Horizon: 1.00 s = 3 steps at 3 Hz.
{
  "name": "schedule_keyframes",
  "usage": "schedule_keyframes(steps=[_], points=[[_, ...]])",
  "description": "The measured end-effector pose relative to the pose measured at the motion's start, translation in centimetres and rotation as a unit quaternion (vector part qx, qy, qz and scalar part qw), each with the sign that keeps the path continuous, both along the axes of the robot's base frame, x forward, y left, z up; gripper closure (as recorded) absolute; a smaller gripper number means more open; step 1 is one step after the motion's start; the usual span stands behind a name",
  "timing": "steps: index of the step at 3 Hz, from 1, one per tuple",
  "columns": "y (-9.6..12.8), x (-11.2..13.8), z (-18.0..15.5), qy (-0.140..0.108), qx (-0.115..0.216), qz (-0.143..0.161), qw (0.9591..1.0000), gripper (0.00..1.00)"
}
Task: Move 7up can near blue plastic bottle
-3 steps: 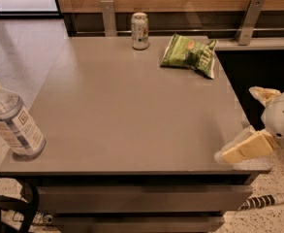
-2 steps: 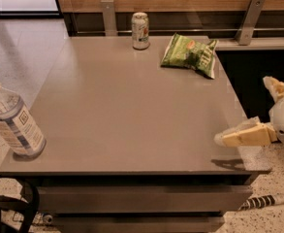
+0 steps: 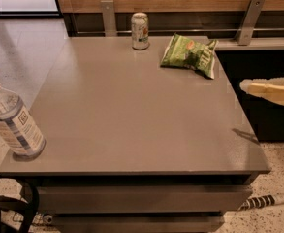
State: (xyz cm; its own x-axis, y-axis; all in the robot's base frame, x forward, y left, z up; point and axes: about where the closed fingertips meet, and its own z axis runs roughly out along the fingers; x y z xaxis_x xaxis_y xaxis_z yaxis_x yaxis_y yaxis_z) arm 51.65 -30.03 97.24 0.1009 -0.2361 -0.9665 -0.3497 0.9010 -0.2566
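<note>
Gripper (image 3: 244, 86) beyond table's (image 3: 132, 125) right edge, fingers wide open, empty; 7up can (image 3: 140, 30) upright at far edge, well apart from blue plastic bottle (image 3: 13, 120) at near-left corner

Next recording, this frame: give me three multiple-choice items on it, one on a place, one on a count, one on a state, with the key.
1. Where on the table is the 7up can?
A. near-left corner
B. far edge, left of the chip bag
C. middle of the right edge

2. How many things stand or lie on the table?
A. one
B. three
C. five

3. What state is the 7up can in?
A. lying on its side
B. lifted off the table
C. upright on the table, untouched

Key:
1 B: it stands at the far edge, with the bag to its right.
2 B: the can, the chip bag and the blue plastic bottle at the near-left corner.
3 C: it stands upright, and the gripper is beyond the table's right edge, far from it.
</note>
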Motion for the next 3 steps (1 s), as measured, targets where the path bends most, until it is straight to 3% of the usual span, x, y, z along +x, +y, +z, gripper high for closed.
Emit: schedule_keyframes(steps=[1, 3], points=[[3.0, 0.5, -0.2, -0.008, -0.012, 0.031, 0.9994, 0.00], [3.8, 1.2, 0.6, 0.010, -0.023, 0.040, 0.9989, 0.00]])
